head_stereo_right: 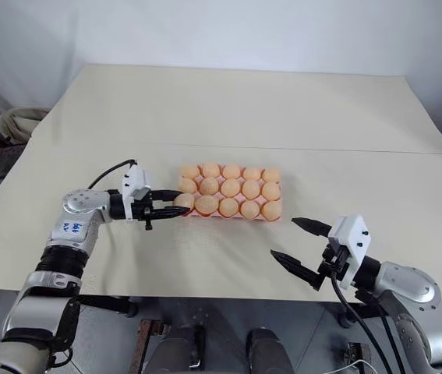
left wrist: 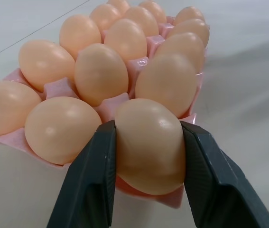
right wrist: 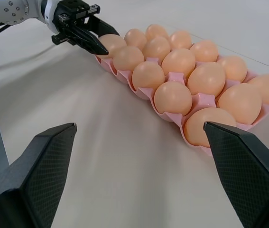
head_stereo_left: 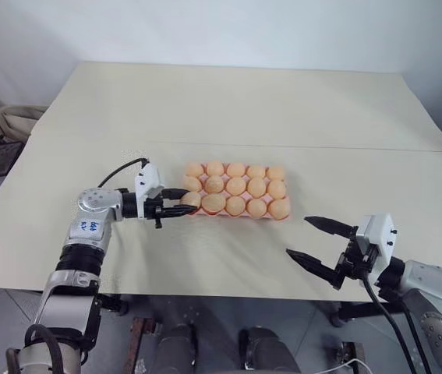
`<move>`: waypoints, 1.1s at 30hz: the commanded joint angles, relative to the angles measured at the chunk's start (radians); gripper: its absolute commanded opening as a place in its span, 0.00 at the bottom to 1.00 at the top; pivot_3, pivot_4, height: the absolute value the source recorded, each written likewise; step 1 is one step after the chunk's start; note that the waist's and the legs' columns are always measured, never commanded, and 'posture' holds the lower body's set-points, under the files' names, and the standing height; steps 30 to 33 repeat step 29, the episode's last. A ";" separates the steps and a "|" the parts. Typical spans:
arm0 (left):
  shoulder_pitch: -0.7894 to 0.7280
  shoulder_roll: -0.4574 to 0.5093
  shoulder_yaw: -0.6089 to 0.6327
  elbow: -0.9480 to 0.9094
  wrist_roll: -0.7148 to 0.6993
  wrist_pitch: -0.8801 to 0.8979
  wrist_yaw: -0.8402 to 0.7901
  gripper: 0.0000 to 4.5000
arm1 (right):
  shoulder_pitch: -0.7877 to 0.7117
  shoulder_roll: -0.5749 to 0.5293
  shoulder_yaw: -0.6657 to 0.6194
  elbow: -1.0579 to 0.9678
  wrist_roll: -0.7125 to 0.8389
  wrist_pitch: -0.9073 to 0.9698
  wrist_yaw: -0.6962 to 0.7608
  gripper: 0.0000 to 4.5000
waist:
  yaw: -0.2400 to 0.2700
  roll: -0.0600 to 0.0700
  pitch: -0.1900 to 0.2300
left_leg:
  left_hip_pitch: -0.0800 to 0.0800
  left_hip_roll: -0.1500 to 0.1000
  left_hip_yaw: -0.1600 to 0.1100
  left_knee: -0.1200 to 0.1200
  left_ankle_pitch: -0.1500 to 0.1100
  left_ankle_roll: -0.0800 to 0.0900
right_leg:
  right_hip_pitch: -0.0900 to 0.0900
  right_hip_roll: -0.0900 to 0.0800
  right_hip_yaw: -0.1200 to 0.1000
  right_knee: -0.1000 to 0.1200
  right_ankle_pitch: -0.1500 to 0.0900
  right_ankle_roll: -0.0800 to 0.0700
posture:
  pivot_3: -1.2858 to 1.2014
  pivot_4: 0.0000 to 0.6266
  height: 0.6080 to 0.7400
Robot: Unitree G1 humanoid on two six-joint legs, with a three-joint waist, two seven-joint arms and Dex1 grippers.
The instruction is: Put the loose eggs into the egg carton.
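Partly, left gripper (left wrist: 148,156) fingers (left wrist: 89,180) hide corner egg (left wrist: 148,142).

Pink egg carton (right wrist: 197,101); pale orange eggs (left wrist: 100,73) (plain)

**Open tabletop around a full carton**

The egg carton (head_stereo_left: 236,189) sat mid-tabletop (head_stereo_left: 228,109), every cup filled. Bare tabletop lay open at 12, 3 and 6 o'clock of it. At 9 o'clock the left gripper (head_stereo_left: 183,199) blocked approach, its fingers (left wrist: 91,180) flanking the corner egg (left wrist: 148,145).
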 commanded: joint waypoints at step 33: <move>0.609 0.297 0.306 -0.607 -0.212 0.116 0.069 1.00 | -0.194 -0.140 -0.067 0.231 -0.003 -0.006 0.217 1.00 | -0.024 0.001 0.000 | 0.000 -0.001 0.000 -0.012 -0.002 -0.002 | 0.000 -0.006 -0.003 -0.012 -0.001 -0.003 | 0.52 0.24 1.00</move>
